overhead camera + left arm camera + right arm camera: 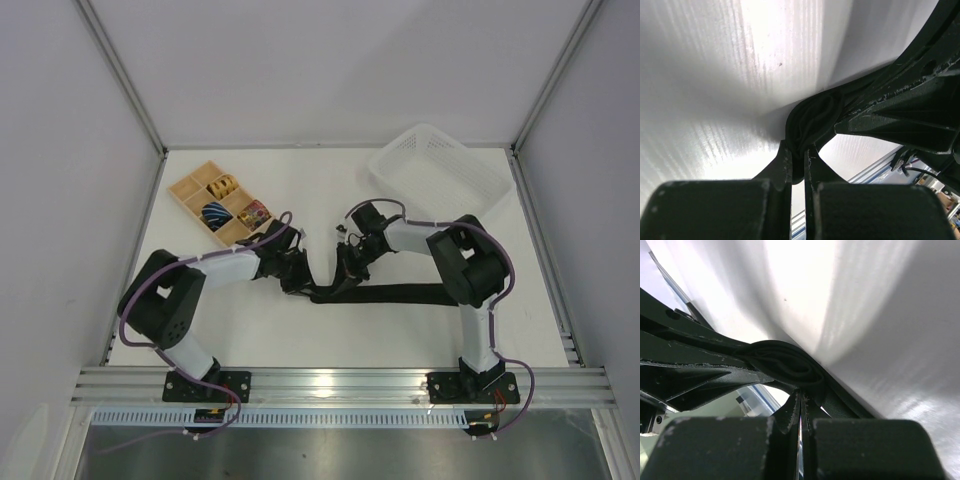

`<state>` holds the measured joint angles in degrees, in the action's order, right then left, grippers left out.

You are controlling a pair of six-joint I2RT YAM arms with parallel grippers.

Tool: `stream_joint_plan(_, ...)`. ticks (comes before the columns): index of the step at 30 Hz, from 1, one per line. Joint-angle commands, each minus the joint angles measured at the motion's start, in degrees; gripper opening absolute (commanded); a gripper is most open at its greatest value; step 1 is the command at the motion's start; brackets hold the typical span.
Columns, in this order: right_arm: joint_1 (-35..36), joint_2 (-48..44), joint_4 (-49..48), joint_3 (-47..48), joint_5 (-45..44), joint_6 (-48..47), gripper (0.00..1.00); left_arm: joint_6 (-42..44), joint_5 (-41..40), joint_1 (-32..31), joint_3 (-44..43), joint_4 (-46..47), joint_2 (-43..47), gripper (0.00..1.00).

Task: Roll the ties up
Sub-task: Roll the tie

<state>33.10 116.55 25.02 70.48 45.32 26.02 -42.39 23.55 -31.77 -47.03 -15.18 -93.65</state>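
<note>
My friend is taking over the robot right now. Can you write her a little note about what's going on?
The left gripper is shut on the black tie, at a small coil at its end.
The right gripper is shut on the same coil.
The rest of the tie lies flat on the table, toward the right arm.
Done: only the first turns.
Left: roll up the long strip.

Basket (440,172): white mesh, back right | Tray (189,188): tan, divided, back left
</note>
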Motion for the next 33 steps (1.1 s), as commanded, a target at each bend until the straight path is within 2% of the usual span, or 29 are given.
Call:
stream_joint_plan(1, 1.17, -0.71, 0.39, 1.86, -4.19, 0.43, 0.0, 3.45, -2.02, -0.4, -2.72, -5.73, 1.98, 0.01)
stream_joint_plan(11, 3.9, -0.27, 0.74, 1.68, -6.38, 1.4, 0.0, 6.71, -4.13, -3.12, -9.31, -14.44, 1.54, 0.0)
stream_joint_plan(20, 5.39, -0.01, -2.78, 0.98, -3.75, 4.39, 0.0, 4.78, -0.89, -6.64, -13.88, -14.18, -1.8, 0.01)
stream_joint_plan(33, 5.39, -3.61, -5.86, -2.53, -1.02, 7.47, 0.0, 3.37, -0.17, -10.42, -18.97, -14.08, -5.06, 0.0)
